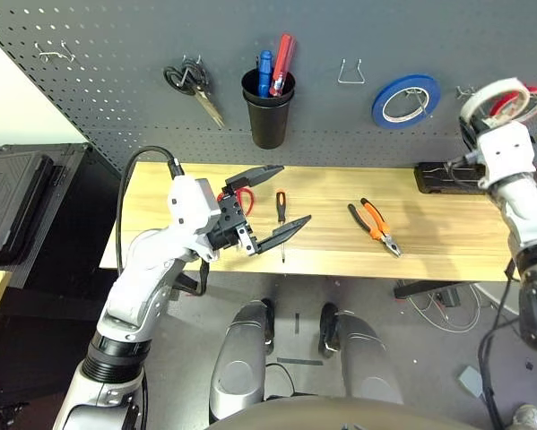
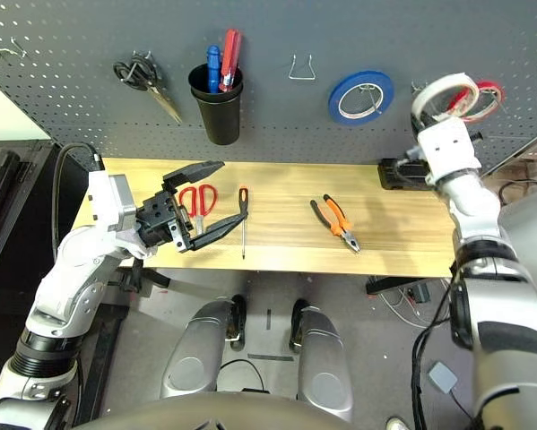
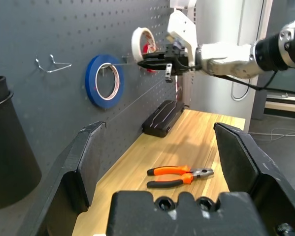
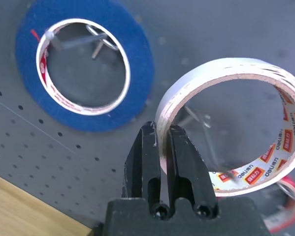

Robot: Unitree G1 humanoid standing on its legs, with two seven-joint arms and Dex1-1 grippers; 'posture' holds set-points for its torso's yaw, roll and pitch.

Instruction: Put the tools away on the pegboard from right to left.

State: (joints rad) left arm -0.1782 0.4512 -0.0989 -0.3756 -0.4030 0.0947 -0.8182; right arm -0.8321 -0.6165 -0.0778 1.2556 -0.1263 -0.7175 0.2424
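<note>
Right end effector [image 4: 161,142]: its two black fingers are being kept pinched together on the band of the whitish tape ring [image 4: 226,123], which is being held up against the pegboard [image 1: 116,81] at the far right.
Whitish tape ring: it is being held in front of a red tape ring [image 1: 530,97] that is hanging on the board, just right of the blue tape ring [image 1: 405,99] on its hook.
Left end effector [image 1: 284,199]: its fingers are being held wide apart with nothing between them, above the left part of the worktop [image 1: 429,242].
Red-handled scissors [image 2: 196,202]: they are lying on the worktop at the left, partly hidden behind the left end effector.
Screwdriver [image 1: 281,219]: it is lying on the worktop just right of the scissors, black-and-orange handle toward the far side, tip toward the near edge.
Pliers [image 1: 374,226]: they are lying right of the screwdriver, near the worktop's middle, orange handles pointing far-left.
Pegboard items: black-handled scissors [image 1: 193,87] are hanging at the left, a black cup [image 1: 268,112] with a blue and a red tool is mounted beside them, and a bare wire hook [image 1: 350,73] is sitting between the cup and the blue tape ring.
Black case [image 2: 402,175]: it is lying at the far right of the worktop, below the raised right end effector.
</note>
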